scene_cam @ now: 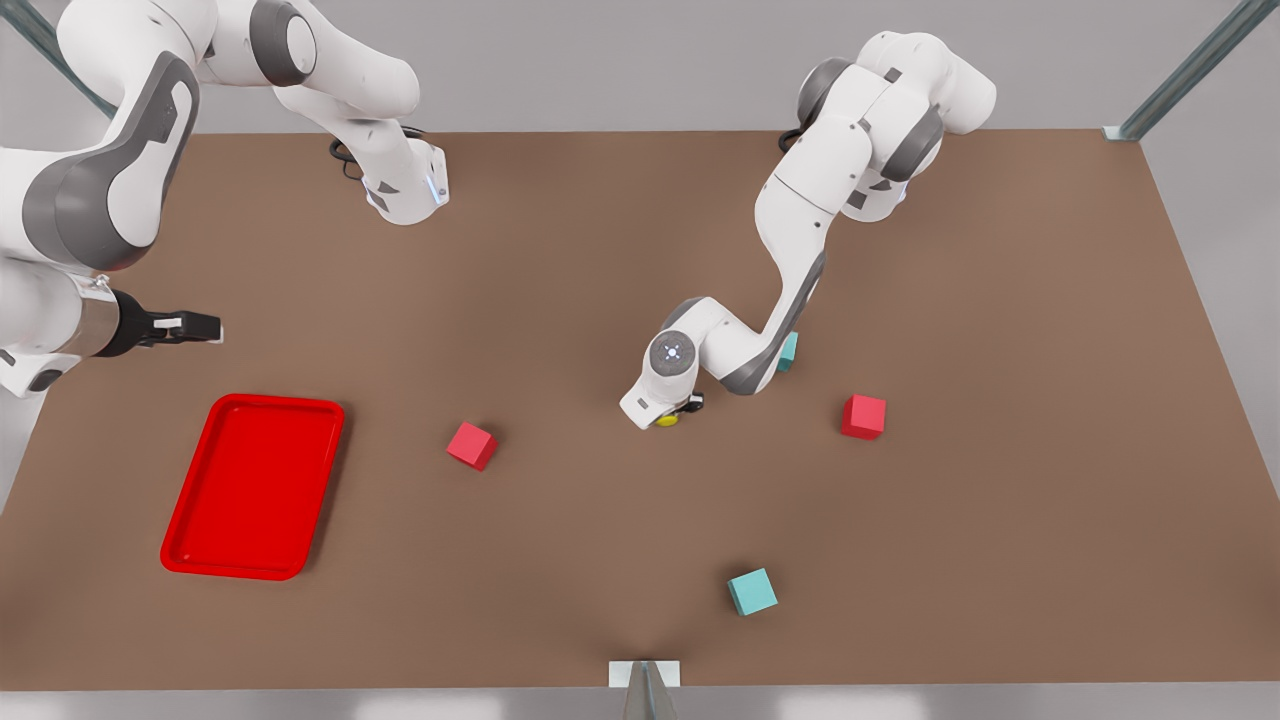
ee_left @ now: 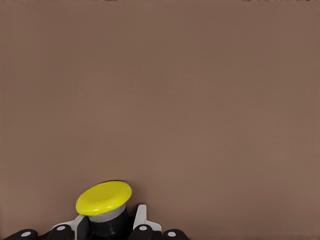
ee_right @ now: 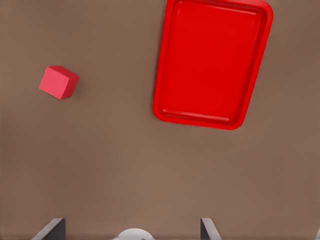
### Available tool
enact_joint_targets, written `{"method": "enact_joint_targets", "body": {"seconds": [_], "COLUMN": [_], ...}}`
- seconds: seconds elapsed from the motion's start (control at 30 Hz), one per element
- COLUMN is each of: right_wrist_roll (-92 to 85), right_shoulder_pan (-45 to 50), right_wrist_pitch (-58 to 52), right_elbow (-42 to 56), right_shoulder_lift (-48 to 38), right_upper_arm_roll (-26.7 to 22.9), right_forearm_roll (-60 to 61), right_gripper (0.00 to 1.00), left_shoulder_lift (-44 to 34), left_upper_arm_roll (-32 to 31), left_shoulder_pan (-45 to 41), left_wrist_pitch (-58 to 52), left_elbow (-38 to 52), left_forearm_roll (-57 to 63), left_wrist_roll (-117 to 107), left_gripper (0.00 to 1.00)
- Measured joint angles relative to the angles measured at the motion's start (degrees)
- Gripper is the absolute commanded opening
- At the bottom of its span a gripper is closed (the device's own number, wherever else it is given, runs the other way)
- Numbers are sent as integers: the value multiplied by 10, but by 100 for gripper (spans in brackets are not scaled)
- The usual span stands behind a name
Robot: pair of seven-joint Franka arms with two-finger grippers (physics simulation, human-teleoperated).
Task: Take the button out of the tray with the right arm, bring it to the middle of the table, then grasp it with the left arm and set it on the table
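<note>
While the left gripper [scene_cam: 680, 410] clasps the button [scene_cam: 668, 420] low over mid-table [scene_cam: 560, 560], right gripper [scene_cam: 205, 327] waits spread wide beside the tray [scene_cam: 200, 560].

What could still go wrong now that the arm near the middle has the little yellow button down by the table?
1. The left end effector holds the button low on its dark body; opening unevenly could tip or nudge it.
2. A teal cube sits right beside that arm's elbow, so a careless retreat might knock it.
3. The right end effector waits open above the table near the tray, apart, so it seems little risk.
</note>
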Motion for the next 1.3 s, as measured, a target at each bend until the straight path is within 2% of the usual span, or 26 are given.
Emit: {"method": "enact_joint_targets", "body": {"seconds": [0.13,0.4,0.5,0.6,0.7,1.0,1.13,1.3], "right_wrist_roll": [-3,-7,-8,-9,-10,-11,-12,-12], "right_shoulder_pan": [1,1,2,2,3,3,3,0], "right_wrist_pitch": [0,0,0,0,0,-1,-4,-5], "right_elbow": [0,-1,-1,-1,-1,-1,-1,-1], "right_shoulder_lift": [1,1,1,1,1,1,1,1], "right_upper_arm_roll": [1,1,1,1,1,1,1,1], "right_forearm_roll": [1,1,1,2,2,1,1,0], "right_gripper": [100,100,100,100,100,100,100,100], "left_shoulder_lift": [-1,-9,-13,-13,-12,10,60,99], "left_upper_arm_roll": [1,22,72,166,185,187,185,186], "left_shoulder_pan": [0,0,-22,-79,-91,-91,-91,-84], "left_wrist_pitch": [-4,-26,-67,-128,-187,-359,-388,-368], "left_elbow": [2,24,62,87,93,123,157,163], "left_forearm_roll": [1,2,11,27,99,389,488,543], "left_wrist_roll": [2,3,1,-20,-85,-409,-557,-715], "left_gripper": [47,47,47,47,47,46,46,46]}}
